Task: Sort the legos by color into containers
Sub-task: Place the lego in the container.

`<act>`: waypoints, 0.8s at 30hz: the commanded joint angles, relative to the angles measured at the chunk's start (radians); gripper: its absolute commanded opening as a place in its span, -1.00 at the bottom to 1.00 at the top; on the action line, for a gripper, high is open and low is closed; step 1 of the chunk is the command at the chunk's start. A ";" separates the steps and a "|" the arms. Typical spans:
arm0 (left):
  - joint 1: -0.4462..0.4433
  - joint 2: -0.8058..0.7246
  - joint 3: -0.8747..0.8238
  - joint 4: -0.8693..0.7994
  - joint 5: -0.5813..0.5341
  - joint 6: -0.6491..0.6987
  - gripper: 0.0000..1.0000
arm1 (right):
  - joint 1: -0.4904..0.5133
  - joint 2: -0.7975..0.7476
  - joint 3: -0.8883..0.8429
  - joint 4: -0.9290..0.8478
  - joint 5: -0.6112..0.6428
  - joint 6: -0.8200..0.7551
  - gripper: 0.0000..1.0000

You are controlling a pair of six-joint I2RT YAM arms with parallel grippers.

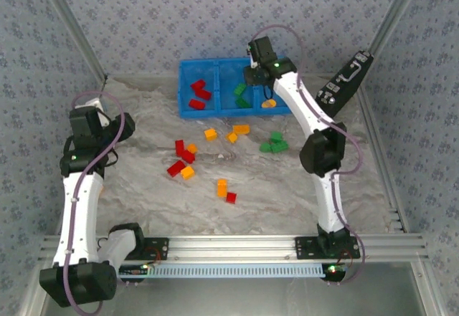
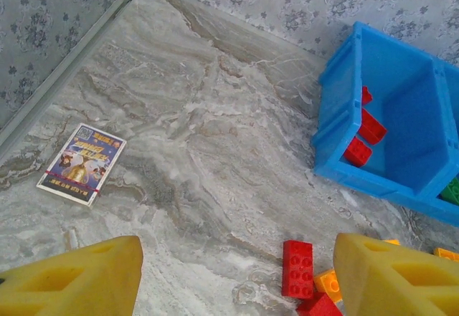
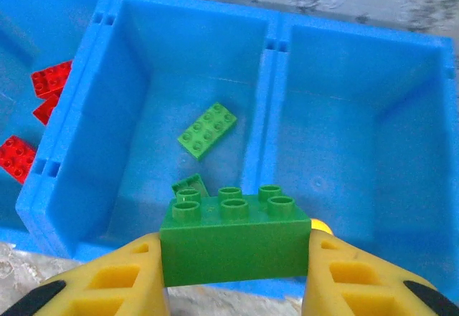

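One green lego (image 3: 233,248) gripped, two in bin (image 3: 267,108).

The bin (image 1: 182,90) is bright blue; the legos (image 1: 188,156) are red, green and orange-yellow. The tabletop (image 1: 143,180) is grey-veined marble, the walls (image 1: 179,8) pale blue with small flowers.

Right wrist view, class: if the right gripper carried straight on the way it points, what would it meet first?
Probably the blue bin, on its middle compartment floor near the light green brick. The right gripper holds a dark green brick; depth is unclear, so the divider might come first.
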 commanded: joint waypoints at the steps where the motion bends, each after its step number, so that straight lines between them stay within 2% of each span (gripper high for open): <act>1: 0.010 0.002 -0.008 0.041 0.030 -0.001 0.41 | 0.016 0.119 0.095 -0.008 -0.054 -0.023 -0.20; 8: 0.013 0.032 -0.010 0.058 0.053 -0.007 0.41 | 0.042 0.260 0.167 0.040 -0.130 -0.021 -0.20; 12: 0.013 0.049 -0.002 0.060 0.059 -0.009 0.41 | 0.058 0.287 0.167 0.037 -0.133 -0.029 -0.07; 14: 0.012 0.056 0.004 0.059 0.060 -0.009 0.41 | 0.061 0.276 0.159 0.028 -0.126 -0.038 0.04; 17: 0.013 0.061 0.010 0.061 0.063 -0.014 0.41 | 0.063 0.229 0.109 0.036 -0.116 -0.044 0.10; 20: 0.012 0.058 0.002 0.072 0.071 -0.025 0.41 | 0.060 0.158 0.037 0.045 -0.110 -0.036 0.33; 24: 0.012 0.053 -0.024 0.086 0.083 -0.035 0.41 | 0.060 0.084 -0.068 0.063 -0.123 -0.028 0.48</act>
